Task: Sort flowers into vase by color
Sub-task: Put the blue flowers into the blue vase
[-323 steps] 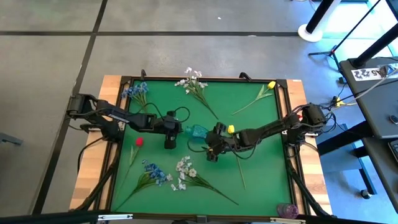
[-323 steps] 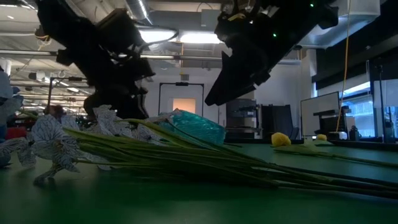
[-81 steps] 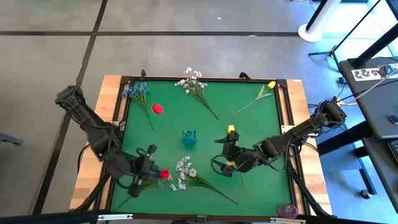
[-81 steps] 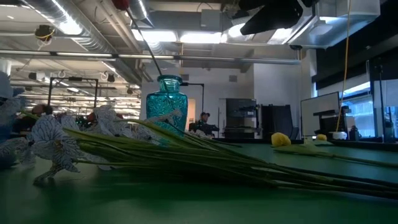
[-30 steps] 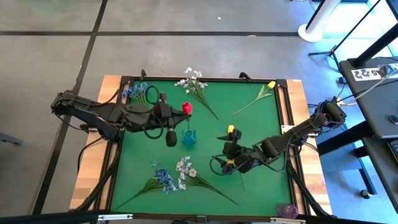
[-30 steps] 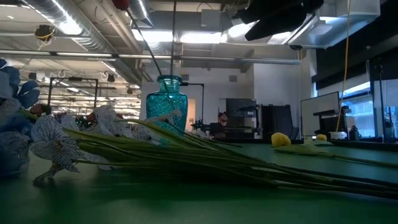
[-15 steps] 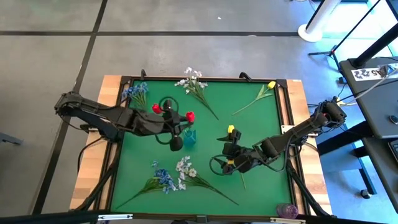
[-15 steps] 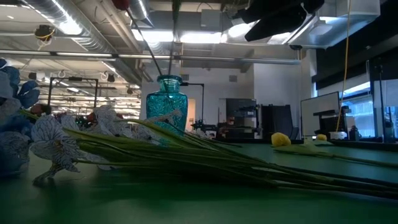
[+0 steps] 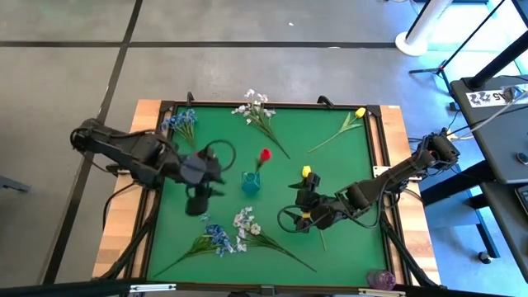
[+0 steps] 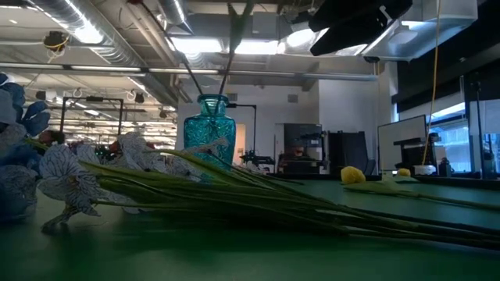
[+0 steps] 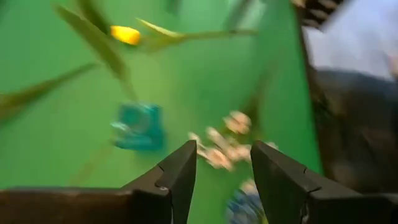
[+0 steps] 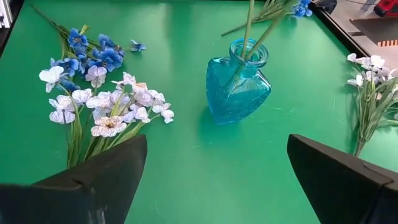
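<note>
High view: left arm (image 9: pixel 195 176) bent beside vase (image 9: pixel 249 183), fingers (image 11: pixel 180 174) parted.

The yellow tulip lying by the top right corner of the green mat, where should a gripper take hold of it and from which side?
Grip the single yellow tulip on its thin green stem, about midway, below the bloom and near the leaves. It lies flat on the green mat with open mat around it, so come straight down from above, fingers straddling the stem crosswise. The right gripper is probably the closer one.
</note>
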